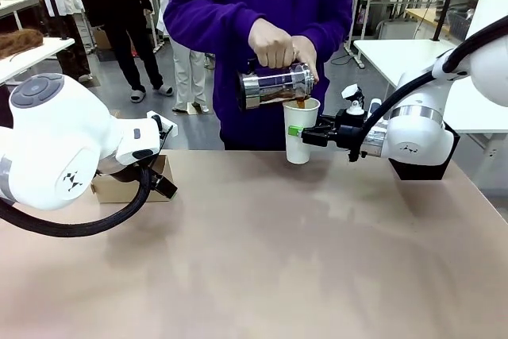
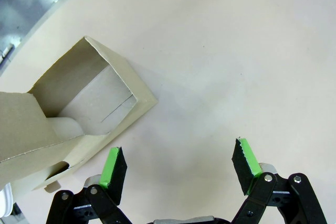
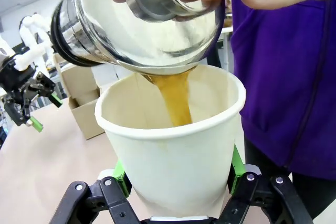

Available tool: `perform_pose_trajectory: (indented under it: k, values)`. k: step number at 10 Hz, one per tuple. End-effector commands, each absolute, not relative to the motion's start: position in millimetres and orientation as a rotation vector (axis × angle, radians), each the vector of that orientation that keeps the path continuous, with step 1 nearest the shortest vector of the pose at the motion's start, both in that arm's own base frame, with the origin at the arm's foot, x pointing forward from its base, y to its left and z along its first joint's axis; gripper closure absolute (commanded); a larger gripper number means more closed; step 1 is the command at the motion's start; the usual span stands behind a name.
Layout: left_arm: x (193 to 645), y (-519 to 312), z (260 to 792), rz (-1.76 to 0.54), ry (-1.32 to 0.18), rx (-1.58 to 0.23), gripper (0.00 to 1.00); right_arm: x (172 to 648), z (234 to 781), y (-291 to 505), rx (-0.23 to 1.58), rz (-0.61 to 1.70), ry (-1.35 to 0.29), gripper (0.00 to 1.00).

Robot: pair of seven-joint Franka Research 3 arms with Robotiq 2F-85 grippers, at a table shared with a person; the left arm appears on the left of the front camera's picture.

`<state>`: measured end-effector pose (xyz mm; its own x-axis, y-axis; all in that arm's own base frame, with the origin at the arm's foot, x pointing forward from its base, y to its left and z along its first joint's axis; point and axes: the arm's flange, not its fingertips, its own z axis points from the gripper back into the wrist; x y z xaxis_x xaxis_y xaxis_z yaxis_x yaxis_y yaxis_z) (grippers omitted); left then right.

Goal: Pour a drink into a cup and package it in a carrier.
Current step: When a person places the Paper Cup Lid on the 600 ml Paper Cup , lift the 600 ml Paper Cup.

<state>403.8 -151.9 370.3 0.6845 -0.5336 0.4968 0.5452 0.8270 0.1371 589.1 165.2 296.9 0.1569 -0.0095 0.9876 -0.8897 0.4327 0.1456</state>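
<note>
Tan table (image 1: 262, 260), white workbenches (image 1: 413, 53) beyond. Right gripper (image 1: 298, 131) clamps the cup (image 1: 300, 136) while a person's hand (image 1: 274, 44) pours the drink (image 3: 176, 98). Left gripper (image 2: 181, 163) gapes beside the carrier (image 2: 89, 98).

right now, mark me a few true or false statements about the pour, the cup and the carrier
1. The right end effector is shut on the cup. True.
2. The left end effector grips the carrier. False: its jaws are open and hold nothing, and the carrier lies beside it on the table.
3. The person's hand tips the jug, and the brown drink runs into the cup. True.
4. The cup sits in a slot of the carrier. False: it is in the right end effector's grip, well apart from the carrier.
</note>
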Motion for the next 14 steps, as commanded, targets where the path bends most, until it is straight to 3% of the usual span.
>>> perform_pose_trajectory:
  k: [1, 14]
  values:
    - [403.5, -151.7, 370.6, -0.604, -0.550, -0.024, 0.00, 587.9, 300.4, 167.4, 0.926, 0.777, -1.260, 0.20]
    - [403.5, -151.7, 370.6, -0.604, -0.550, -0.024, 0.00, 587.9, 300.4, 167.4, 0.926, 0.777, -1.260, 0.20]
